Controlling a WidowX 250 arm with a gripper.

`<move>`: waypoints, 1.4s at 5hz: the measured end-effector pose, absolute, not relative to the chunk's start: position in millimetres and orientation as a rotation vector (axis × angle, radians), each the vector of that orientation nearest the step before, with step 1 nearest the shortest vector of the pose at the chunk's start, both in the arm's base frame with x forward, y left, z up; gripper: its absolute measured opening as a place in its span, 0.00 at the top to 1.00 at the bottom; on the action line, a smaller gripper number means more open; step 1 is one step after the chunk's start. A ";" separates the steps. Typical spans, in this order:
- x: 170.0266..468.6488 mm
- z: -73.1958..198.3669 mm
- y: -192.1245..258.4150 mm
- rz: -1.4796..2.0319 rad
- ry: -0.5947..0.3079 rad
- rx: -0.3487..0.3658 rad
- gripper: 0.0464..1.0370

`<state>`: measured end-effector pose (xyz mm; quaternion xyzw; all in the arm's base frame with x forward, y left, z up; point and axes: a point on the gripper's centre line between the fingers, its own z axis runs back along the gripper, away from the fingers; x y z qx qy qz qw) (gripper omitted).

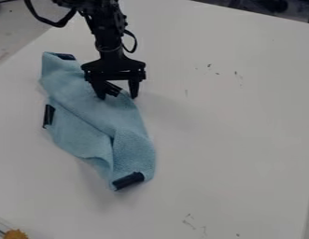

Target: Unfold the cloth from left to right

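Observation:
The gripper [117, 94] hangs over the upper part of the light blue cloth [94, 112], its fingers spread apart at the cloth's upper right edge. Between the fingers lies a black strip [111, 88], partly hidden. The cloth lies long and folded from upper left to lower centre, with a crease running down its middle. Other black strips mark its top corner [66, 56], its left edge [48, 115] and its bottom end [128, 180]. Whether the fingertips touch the cloth is unclear.
The white table [231, 130] extends widely right of the cloth, with small dark marks on its surface. An orange-yellow object [16, 234] shows at the bottom left corner. Dark items stand beyond the table's far edge at the top right.

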<state>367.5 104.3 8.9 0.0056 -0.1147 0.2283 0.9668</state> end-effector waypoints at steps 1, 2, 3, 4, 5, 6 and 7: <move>368.0 6.3 112.1 0.476 -0.230 0.012 0.36; 364.2 5.7 118.1 0.487 -0.228 0.007 0.61; 358.3 5.7 118.7 0.467 -0.231 0.028 0.79; 352.9 9.7 115.2 0.445 -0.242 0.064 0.90; 348.5 27.3 106.5 0.428 -0.275 0.097 0.96; 349.0 50.0 93.0 0.389 -0.332 0.137 0.97; 350.0 67.4 69.3 0.333 -0.380 0.167 0.98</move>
